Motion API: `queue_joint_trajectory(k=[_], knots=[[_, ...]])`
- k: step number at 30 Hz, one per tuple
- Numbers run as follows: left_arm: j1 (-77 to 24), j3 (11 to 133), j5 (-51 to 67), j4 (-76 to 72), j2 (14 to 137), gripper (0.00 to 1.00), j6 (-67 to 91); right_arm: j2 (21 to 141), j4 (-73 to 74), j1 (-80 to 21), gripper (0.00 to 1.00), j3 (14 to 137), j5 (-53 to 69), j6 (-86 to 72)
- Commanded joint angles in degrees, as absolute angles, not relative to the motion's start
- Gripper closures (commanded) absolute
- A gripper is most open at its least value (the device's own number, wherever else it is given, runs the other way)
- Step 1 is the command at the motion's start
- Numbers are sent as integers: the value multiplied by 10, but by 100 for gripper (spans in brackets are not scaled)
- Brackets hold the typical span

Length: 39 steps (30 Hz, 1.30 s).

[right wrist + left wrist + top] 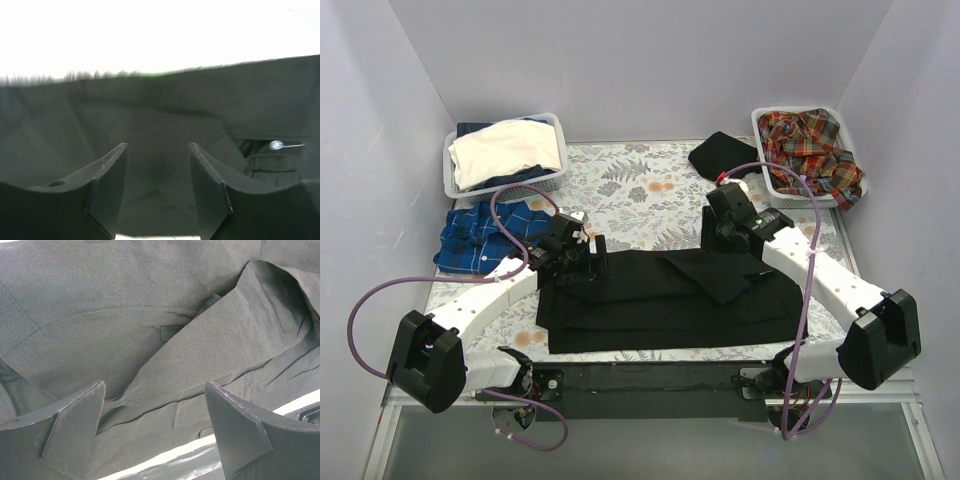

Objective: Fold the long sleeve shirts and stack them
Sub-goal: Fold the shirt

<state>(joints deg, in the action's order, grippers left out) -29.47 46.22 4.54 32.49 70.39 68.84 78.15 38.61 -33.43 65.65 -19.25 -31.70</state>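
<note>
A black long sleeve shirt (670, 300) lies spread across the near middle of the table, partly folded, with a sleeve laid over its top. My left gripper (582, 262) hovers over its upper left corner. In the left wrist view it (155, 387) is open, with creased black cloth (150, 340) below and nothing between the fingers. My right gripper (725, 238) is over the shirt's upper right edge. It (158, 147) is open above flat black cloth (165, 115), and a pale button (276, 145) shows to its right. A blue checked shirt (480, 232) lies at the left.
A white basket (552, 124) at the back left holds a white cloth and darker clothes. Another basket (763, 125) at the back right holds red plaid shirts (815, 148) that spill over its rim. A black cloth bundle (720, 155) lies next to it. Walls close in three sides.
</note>
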Motion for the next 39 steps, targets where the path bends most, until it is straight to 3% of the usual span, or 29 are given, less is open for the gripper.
queue_joint_trajectory(k=[1,10,26,29,30,33,38,39], knots=[[-297,457,52,318,684,19,700,726,401,-366,40,592,-106,-221],[-298,427,52,294,706,19,756,704,449,-422,41,549,-83,-202],[-298,417,-68,351,803,20,859,843,481,-439,47,551,-201,-231],[-298,410,-73,356,813,20,863,859,498,-439,57,567,-233,-246],[-298,406,-75,357,814,20,864,860,512,-439,69,574,-244,-252],[-298,403,-76,360,823,20,868,864,540,-435,90,601,-295,-264],[-298,394,-72,361,821,20,870,883,550,-401,91,651,-375,-243],[-297,393,-73,361,818,20,869,890,548,-393,86,678,-384,-238]])
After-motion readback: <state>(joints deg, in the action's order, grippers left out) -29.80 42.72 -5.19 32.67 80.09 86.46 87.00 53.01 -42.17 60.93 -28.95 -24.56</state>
